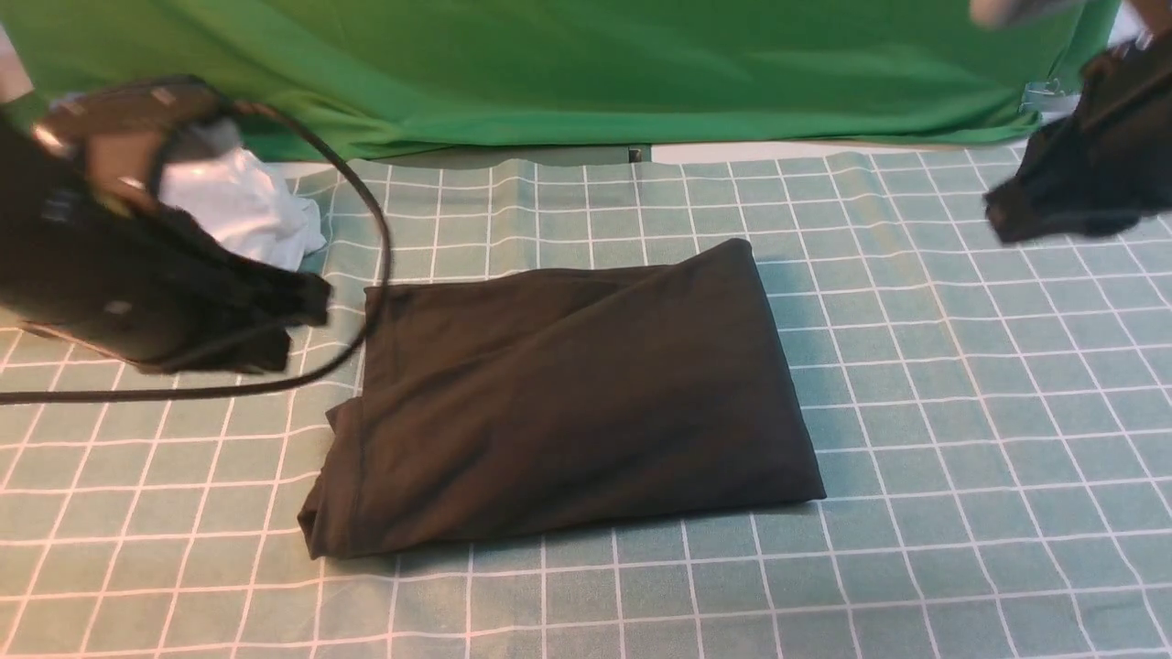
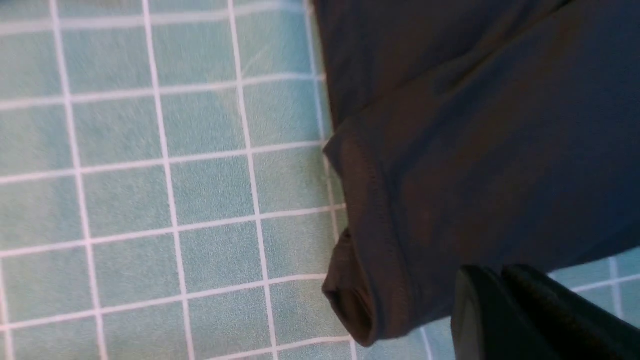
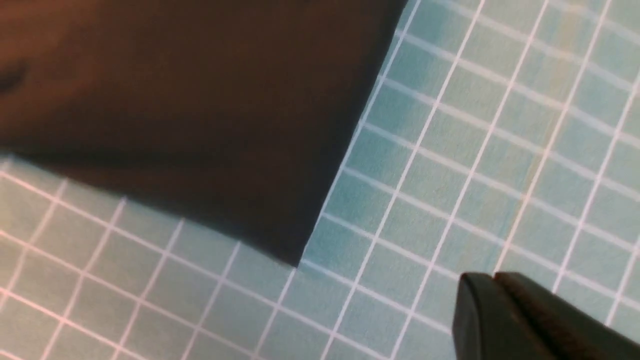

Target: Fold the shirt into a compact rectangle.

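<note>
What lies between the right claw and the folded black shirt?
Only bare checked tablecloth. The front view shows open cloth between the right claw and the shirt; the right wrist view shows the same.

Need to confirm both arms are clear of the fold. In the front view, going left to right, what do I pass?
left hand → black shirt, folded on the checked cloth → right hand. The white garment sits behind the left arm, so I leave it out of the order.

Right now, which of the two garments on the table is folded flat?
The black shirt in the middle is folded flat; the white garment at the far left lies crumpled.
</note>
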Robot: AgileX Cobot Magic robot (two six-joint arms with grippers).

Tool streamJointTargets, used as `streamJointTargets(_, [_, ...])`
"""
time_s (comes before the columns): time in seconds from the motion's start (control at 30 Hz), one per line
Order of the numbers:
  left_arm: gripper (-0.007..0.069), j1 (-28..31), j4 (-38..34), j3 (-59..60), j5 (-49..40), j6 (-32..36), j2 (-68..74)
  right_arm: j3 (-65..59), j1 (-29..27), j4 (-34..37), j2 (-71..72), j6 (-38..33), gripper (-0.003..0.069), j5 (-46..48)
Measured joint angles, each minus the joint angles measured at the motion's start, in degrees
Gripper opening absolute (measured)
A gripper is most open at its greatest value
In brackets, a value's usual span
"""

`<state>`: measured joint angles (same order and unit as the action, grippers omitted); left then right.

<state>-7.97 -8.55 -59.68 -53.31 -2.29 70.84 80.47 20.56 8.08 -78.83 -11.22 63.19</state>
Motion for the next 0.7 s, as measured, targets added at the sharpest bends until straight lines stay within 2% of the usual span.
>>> streamJointTargets(0.33, [0.0007, 0.0, -0.5, 0.0, -1.3, 0.8, -22.9, 2.7, 0.0, -2.1, 17.7, 0.0, 0.0019, -6.5])
streamJointTargets(0.47, [0.0007, 0.0, -0.5, 1.4, -1.6, 0.8, -30.1, -1.2, 0.0, -4.9, 28.8, 0.1, 0.0019, -14.5])
streamJointTargets(0.63, [0.0007, 0.0, -0.6, 7.4, -1.5, 0.4, -38.7, -16.3, 0.0, -12.2, 50.6, 5.6, 0.0019, -32.0])
streamJointTargets(0.7, [0.0007, 0.0, -1.1, 9.2, -1.2, 0.1, -40.1, -20.8, 0.0, -13.6, 56.0, 7.0, 0.0019, -36.2])
